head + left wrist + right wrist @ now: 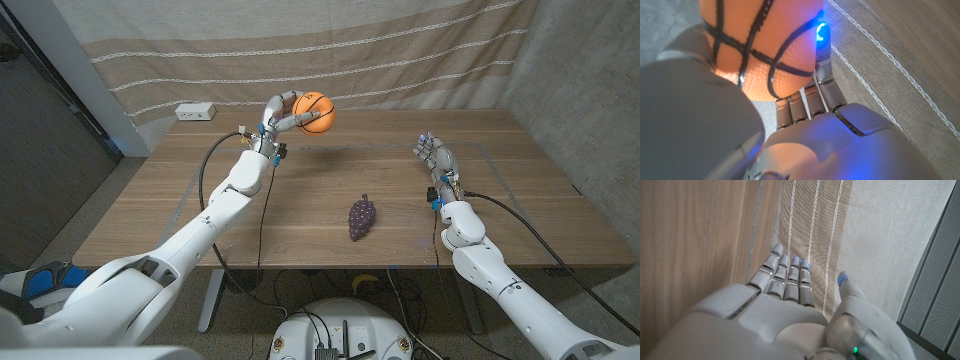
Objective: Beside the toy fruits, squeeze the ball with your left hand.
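While my left robot hand grips the pebbled orange mini basketball above the far middle of the wooden desk, its fingers hide part of the ball. My right robot hand holds nothing, fingers straight. Knobbly purple toy grapes lie mid-desk, nearer me.

1. The head view looks down from high up over the wooden table, far back
2. The left wrist view sits very close behind the left hand
3. The right wrist view looks along the right hand; all three share the striped curtain
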### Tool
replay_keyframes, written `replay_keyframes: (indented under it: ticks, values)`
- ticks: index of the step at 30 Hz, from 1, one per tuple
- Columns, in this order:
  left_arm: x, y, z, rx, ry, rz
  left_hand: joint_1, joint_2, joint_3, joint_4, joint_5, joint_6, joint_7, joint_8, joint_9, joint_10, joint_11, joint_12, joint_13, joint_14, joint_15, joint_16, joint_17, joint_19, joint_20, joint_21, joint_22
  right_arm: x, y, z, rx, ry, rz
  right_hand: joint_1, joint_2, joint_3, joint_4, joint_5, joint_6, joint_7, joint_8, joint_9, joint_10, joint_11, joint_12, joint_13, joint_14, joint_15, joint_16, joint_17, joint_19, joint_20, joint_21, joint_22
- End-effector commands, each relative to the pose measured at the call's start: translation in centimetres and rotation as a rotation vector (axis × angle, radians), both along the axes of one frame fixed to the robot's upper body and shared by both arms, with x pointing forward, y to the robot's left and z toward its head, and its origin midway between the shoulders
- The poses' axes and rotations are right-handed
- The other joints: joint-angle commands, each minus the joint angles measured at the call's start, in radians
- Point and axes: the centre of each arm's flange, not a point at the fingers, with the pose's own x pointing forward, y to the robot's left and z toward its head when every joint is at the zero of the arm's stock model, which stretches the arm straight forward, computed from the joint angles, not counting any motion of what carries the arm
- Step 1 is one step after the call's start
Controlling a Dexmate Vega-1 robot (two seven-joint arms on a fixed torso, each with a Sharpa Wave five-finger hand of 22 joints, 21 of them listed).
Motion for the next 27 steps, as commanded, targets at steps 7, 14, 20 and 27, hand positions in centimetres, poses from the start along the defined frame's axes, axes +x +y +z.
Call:
replay_keyframes:
  ticks: [7, 14, 20, 27]
  values:
    - [1.3, 1.0, -1.0, -0.153, 0.169, -0.176, 0.419, 0.407, 0.069, -0.022, 0.226, 0.213, -0.018, 0.004, 0.070, 0.202, -0.064, -0.004, 0.052, 0.439, -0.288, -0.005, 0.002, -0.031, -0.151, 0.012, -0.007, -0.1, 0.2, 0.4, -0.004, -0.010, -0.001, 0.001, 0.001, 0.003, -0.007, 0.005, 0.006, 0.001, -0.001, 0.003, 0.009, 0.004, -0.003, 0.004, 0.007, 0.002, -0.003, 0.001, 0.012, -0.003, -0.001, 0.005]
    - [1.8, 1.3, -1.5, -0.211, 0.242, -0.256, 0.420, 0.407, 0.069, -0.022, 0.231, 0.212, -0.021, 0.003, 0.077, 0.201, -0.065, -0.006, 0.056, 0.441, -0.287, -0.007, 0.003, -0.032, -0.151, 0.019, -0.011, -0.2, 0.2, 0.4, -0.005, -0.012, -0.001, 0.001, 0.000, 0.003, -0.008, 0.005, 0.006, 0.000, -0.001, 0.003, 0.010, 0.002, -0.003, 0.004, 0.007, 0.002, -0.003, 0.001, 0.012, -0.003, -0.001, 0.005]
    - [2.1, 1.6, -2.0, -0.260, 0.290, -0.303, 0.421, 0.406, 0.067, -0.022, 0.234, 0.216, -0.020, -0.001, 0.076, 0.203, -0.066, -0.007, 0.058, 0.444, -0.289, -0.010, 0.002, -0.032, -0.151, 0.023, -0.017, -0.3, 0.4, 0.4, -0.008, -0.015, 0.002, 0.002, 0.000, 0.003, -0.009, 0.005, 0.006, 0.001, -0.001, 0.003, 0.009, 0.005, -0.004, 0.003, 0.007, 0.001, -0.003, 0.000, 0.013, -0.003, -0.002, 0.005]
    - [2.1, 2.3, -2.8, -0.304, 0.328, -0.322, 0.421, 0.405, 0.068, -0.023, 0.238, 0.217, -0.020, -0.005, 0.077, 0.207, -0.065, -0.010, 0.056, 0.447, -0.287, -0.011, 0.003, -0.033, -0.151, 0.029, -0.021, -0.7, 0.5, 0.7, -0.016, -0.036, 0.001, 0.002, 0.000, 0.004, -0.009, 0.005, 0.006, 0.002, -0.001, 0.003, 0.009, 0.003, -0.004, 0.004, 0.007, 0.001, -0.003, 0.000, 0.014, -0.002, -0.003, 0.005]
